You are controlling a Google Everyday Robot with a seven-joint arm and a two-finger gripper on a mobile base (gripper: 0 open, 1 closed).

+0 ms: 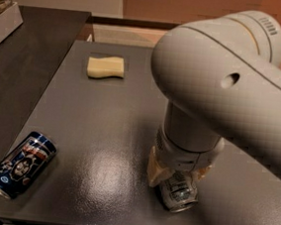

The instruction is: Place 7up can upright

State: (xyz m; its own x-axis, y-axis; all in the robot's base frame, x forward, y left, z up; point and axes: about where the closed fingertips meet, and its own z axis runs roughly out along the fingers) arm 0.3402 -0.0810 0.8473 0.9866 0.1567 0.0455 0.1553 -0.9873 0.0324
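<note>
The robot's bulky white arm is reaching down from the right over the dark grey glossy table, and its gripper is hanging low near the table's near edge, right of centre. The two tan fingers are closing on the silver-grey aluminium 7up can from the left and the right, one on each side of its body. The 7up can is sitting between them at a tilt, not upright, with one round end turning toward the near edge; whether that end is touching the tabletop cannot be told. A dark blue drink can with red-white graphics is lying on its side at the near left corner, well apart from the gripper. A pale yellow wavy sponge is lying flat at the far side of the table, left of the arm.
</note>
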